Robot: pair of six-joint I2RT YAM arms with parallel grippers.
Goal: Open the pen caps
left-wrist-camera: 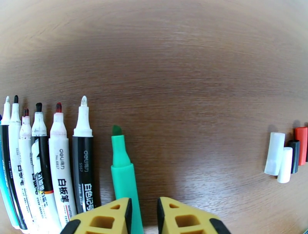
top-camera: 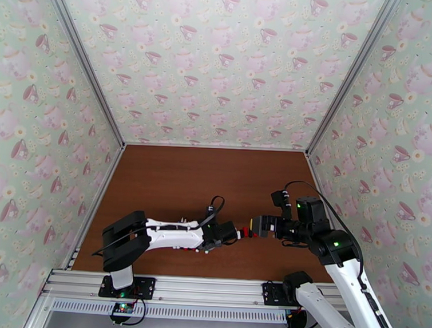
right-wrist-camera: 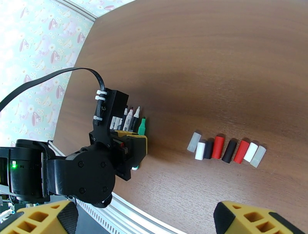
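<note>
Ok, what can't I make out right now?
Left wrist view: the left edge cuts the outermost pens; the right edge cuts the caps row.
Right wrist view: the left gripper covers the pen barrels; its grip on the green pen is unclear.
Top view: caps too small to count.

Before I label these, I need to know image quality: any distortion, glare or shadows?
Left wrist: fisheye bows the table grain, pale sheen lower right, pens sharp. Right wrist: pen caps throw short soft shadows. Top external: even light, caps tiny.
</note>
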